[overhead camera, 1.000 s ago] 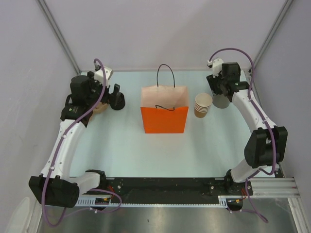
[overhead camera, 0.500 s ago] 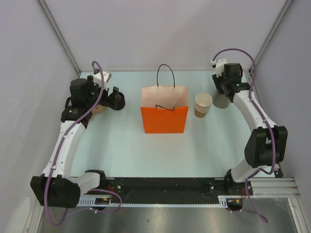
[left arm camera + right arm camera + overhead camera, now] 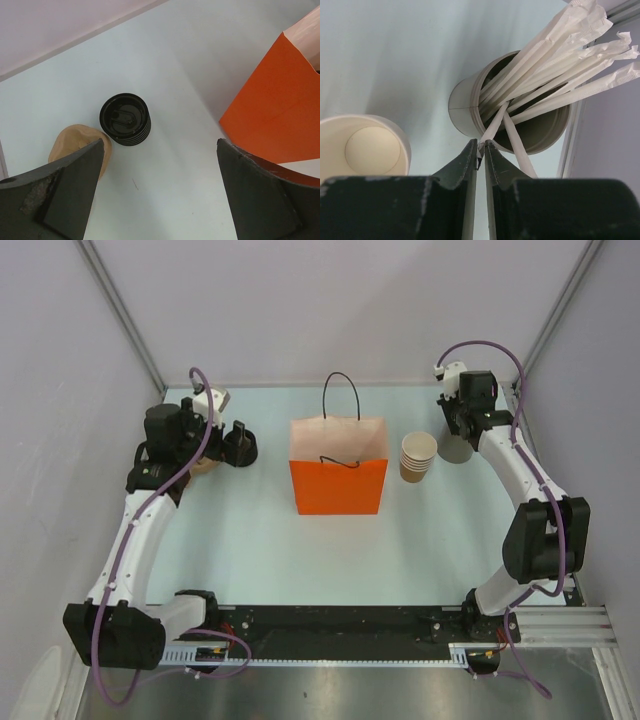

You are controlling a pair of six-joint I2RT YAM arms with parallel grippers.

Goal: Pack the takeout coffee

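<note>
Tan cup carrier (image 3: 74, 146) is at the far left of the table (image 3: 250, 540), tucked partly behind my left finger in the left wrist view. I can't quite tell from here whether it stands upright or lies tipped over. Right beside it, close enough that they may be touching, is the black lid (image 3: 125, 120). It is round, ribbed down the side, and looks like the top of a short stack.

My left gripper (image 3: 159, 145) hangs above this pair, fingers spread wide and holding nothing, with bare table between them.

On to the middle: the orange bag (image 3: 338, 485) stands upright with its mouth open and one thin black handle up and the other folded down. It is well apart from the carrier and lid.

Just to the right of the bag is the stack of tan cups (image 3: 418, 455), pale inside. Near that stack is the grey cylinder (image 3: 467, 107), packed with white wrapped sticks (image 3: 560, 50) that fan out over its rim.

Over there, my right gripper (image 3: 480, 145) is pinched nearly together on one white stick (image 3: 495, 125). It grips the stick's near end while the far end reaches into the cylinder.
</note>
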